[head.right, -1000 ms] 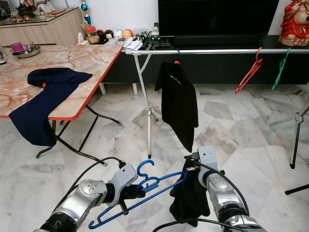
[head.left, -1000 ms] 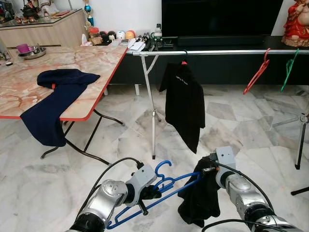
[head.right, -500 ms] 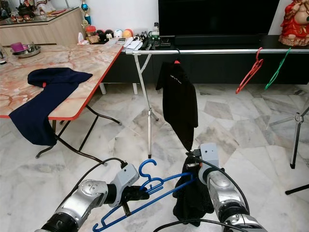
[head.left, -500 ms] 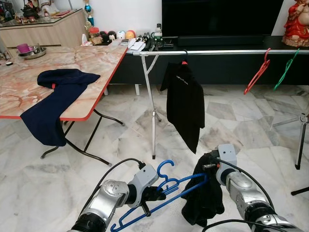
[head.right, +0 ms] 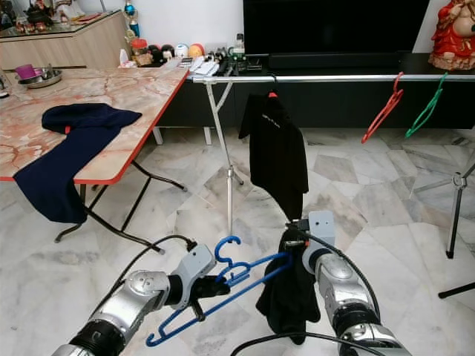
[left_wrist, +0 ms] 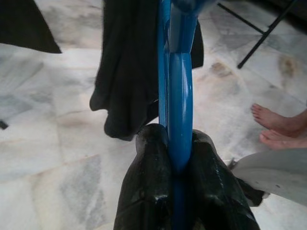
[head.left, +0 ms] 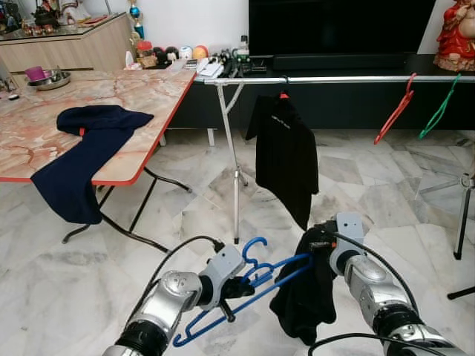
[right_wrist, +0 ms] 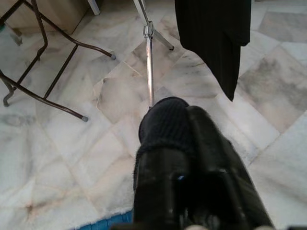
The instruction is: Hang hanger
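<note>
My left gripper (head.left: 239, 284) is shut on a blue hanger (head.left: 249, 288), its fingers (left_wrist: 144, 191) clamped on the blue bar (left_wrist: 180, 124). The hanger's far end is inside a black garment (head.left: 300, 300) that hangs from it low in front of me. My right gripper (head.left: 318, 251) is shut on the top of that garment (right_wrist: 165, 127). Ahead stands a silver clothes rail (head.left: 334, 79) with a black shirt (head.left: 284, 159) hanging on it, plus a bare red hanger (head.left: 395, 110) and a bare green hanger (head.left: 438, 107).
A marble-top folding table (head.left: 126, 104) stands at the left with a navy garment (head.left: 78, 159) draped over its edge. A dark TV cabinet (head.left: 341, 52) is behind the rail. A tripod leg (head.left: 464, 215) is at the right. A person's bare feet (left_wrist: 280, 127) stand close by.
Both grippers have risen slightly with the hanger and garment, and the hanger's hook now points more toward the rail. The green hanger on the rail is swinging.
</note>
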Robot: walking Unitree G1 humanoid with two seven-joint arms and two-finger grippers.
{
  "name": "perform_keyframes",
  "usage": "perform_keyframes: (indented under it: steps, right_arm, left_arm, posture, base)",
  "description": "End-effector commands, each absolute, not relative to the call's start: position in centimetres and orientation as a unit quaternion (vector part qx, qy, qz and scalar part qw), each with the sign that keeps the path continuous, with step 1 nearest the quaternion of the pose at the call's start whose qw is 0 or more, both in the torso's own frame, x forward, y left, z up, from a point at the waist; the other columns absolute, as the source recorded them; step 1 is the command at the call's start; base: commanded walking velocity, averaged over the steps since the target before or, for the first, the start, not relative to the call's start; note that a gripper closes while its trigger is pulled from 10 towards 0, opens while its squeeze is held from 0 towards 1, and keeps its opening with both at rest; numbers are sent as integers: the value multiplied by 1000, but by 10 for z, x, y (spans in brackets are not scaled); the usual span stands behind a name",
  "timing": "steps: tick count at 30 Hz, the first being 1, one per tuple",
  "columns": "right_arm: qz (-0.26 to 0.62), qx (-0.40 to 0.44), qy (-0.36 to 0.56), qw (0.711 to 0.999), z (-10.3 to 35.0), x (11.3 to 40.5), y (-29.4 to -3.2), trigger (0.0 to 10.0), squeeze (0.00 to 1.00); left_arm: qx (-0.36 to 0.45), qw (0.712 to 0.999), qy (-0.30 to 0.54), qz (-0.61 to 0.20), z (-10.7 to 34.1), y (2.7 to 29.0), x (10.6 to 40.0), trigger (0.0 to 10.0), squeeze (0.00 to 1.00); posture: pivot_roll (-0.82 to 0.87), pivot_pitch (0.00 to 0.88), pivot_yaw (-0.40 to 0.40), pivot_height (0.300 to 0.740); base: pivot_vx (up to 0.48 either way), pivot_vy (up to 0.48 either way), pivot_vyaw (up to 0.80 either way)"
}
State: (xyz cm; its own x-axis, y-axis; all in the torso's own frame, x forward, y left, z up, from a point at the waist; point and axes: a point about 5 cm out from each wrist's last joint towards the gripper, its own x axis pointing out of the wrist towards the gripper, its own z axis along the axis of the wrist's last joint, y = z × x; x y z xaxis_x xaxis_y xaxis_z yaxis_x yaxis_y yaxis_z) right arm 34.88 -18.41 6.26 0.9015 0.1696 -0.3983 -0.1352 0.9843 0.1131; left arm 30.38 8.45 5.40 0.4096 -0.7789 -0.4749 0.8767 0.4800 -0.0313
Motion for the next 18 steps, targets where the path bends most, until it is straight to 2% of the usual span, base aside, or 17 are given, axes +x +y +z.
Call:
perform_keyframes:
  steps: [1, 3, 12, 18]
  right_arm:
    - [98, 55, 188, 976, 73, 355, -176, 10000, 0]
    - [118, 47, 191, 973, 74, 355, -172, 10000, 0]
    - [121, 77, 180, 973, 81, 357, -169, 10000, 0]
    - [142, 92, 160, 972, 93, 358, -165, 10000, 0]
  left_arm:
    - [106, 828, 215, -507, 56, 85, 303, 10000, 0]
    - [109, 823, 211, -516, 57, 83, 302, 10000, 0]
    - [138, 848, 209, -468, 57, 85, 313, 10000, 0]
    - [142, 845, 211, -471, 55, 83, 311, 10000, 0]
  posture:
    - [-9, 32, 21, 740]
    - [-7, 32, 20, 740]
    - [-14, 34, 23, 740]
    - [-19, 36, 25, 740]
  base:
    - [0, 0, 0]
    - [0, 0, 0]
    - [0, 0, 0]
    - [0, 0, 0]
